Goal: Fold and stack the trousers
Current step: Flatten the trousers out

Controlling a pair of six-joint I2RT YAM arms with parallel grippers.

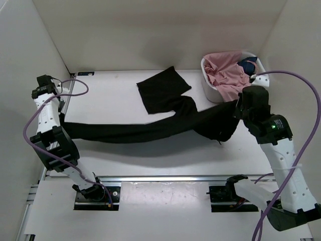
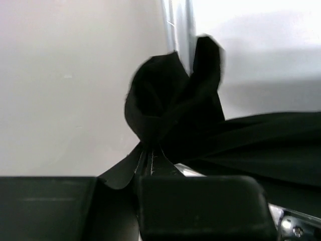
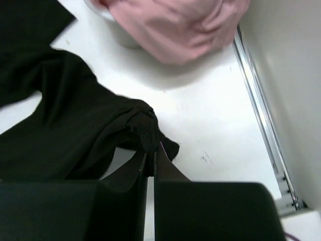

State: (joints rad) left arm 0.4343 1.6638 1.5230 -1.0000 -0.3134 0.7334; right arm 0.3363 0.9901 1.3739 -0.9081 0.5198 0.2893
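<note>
Left gripper (image 2: 150,161), right gripper (image 3: 151,159) tight on trousers (image 1: 150,131)

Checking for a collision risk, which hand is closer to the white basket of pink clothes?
Right. The right hand is beside the basket, gripping the black trousers; the left hand holds their other end across the table.

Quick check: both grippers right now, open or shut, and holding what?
Left gripper: shut on the black trousers, cloth bunched above its fingers.
Right gripper: shut on the black trousers, at the opposite end.
</note>
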